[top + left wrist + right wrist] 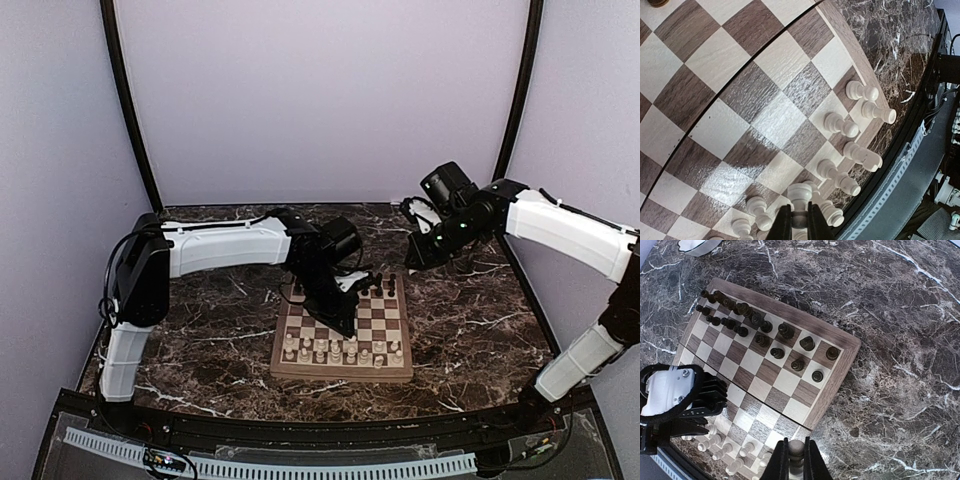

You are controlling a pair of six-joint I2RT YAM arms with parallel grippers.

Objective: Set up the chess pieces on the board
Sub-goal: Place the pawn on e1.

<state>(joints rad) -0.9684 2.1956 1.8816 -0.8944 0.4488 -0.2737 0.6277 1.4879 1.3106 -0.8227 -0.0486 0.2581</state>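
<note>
The board (pixel 405 372) lies in the middle of the marble table. Cream-white chess pieces (pixel 340 350) stand in its near rows and dark chess pieces (pixel 378 286) in its far rows. My left gripper (pixel 345 322) hangs low over the board's left-centre, shut on a cream-white piece (pixel 800 194) just above the white rows (pixel 842 125). My right gripper (pixel 416 258) is raised beyond the board's far right corner, shut on a cream-white round-headed piece (pixel 796 450). The right wrist view shows the board (pixel 840 365) with the dark pieces (pixel 777 352) in its upper part.
A small white scalloped dish (pixel 695 245) sits on the marble beyond the board's far left corner. Purple walls and black corner posts enclose the table. A black rail and a white cable chain (pixel 270 465) run along the near edge.
</note>
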